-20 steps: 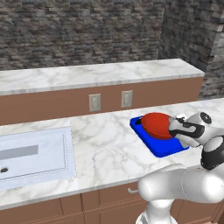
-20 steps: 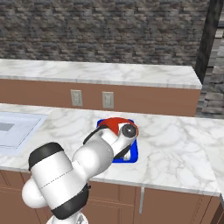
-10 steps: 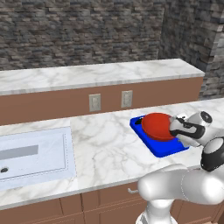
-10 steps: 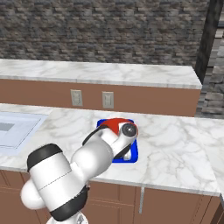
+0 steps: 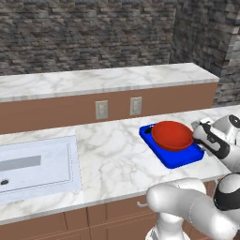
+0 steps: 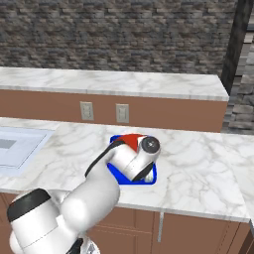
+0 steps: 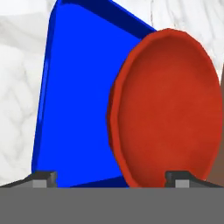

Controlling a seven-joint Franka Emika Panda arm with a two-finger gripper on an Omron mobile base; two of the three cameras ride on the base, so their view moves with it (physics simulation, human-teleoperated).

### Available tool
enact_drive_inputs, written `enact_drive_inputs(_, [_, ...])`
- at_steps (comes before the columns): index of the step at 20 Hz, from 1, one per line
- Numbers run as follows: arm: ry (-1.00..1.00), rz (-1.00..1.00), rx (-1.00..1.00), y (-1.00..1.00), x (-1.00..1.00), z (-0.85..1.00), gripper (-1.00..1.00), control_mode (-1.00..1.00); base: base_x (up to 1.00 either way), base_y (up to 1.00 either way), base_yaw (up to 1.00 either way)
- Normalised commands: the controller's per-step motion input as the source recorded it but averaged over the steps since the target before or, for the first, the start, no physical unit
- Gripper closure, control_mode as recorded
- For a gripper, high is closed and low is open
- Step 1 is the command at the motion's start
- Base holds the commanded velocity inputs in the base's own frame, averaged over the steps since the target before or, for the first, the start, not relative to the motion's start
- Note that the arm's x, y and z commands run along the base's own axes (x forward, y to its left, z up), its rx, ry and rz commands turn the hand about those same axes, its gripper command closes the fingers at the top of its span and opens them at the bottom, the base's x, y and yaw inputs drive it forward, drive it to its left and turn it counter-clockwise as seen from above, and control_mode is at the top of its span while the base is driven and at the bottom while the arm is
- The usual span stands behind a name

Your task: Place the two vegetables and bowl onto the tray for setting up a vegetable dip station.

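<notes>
In the right base view the arm (image 6: 99,188) covers most of the bowl (image 6: 130,140) and the tray's (image 6: 113,171) middle. In the hand view the bowl's right rim is cut off.

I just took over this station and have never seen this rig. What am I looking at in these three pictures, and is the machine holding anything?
The white jointed machine is a robot arm on a mobile base, in a rendered kitchen. Two pictures come from cameras on the base, behind the arm to its left and right; both look over a marble counter. The third comes from a camera on the hand, looking along the gripper, whose two dark finger tips stand wide apart at the bottom.

On the counter lies a blue tray with a red bowl on it; the hand view shows both close up, tray and bowl. A sink is set into the counter at the left, and two wall outlets sit on the panel behind.

The gripper is open and holds nothing; the bowl rests on the tray by itself. I cannot make out any vegetables.
</notes>
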Motion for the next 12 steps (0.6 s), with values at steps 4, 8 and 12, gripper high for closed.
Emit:
enact_drive_inputs(4, [0.02,-0.02,-0.04,0.00,-0.24,0.67,-1.00,-1.00,0.00,0.00,0.00])
enact_drive_inputs(8, [0.07,-0.01,-0.05,0.00,-0.17,0.70,-1.00,-1.00,0.00,0.00,0.00])
enact_drive_inputs(12, [0.09,0.00,-0.08,0.03,-0.21,0.61,-1.00,-1.00,0.00,0.00,0.00])
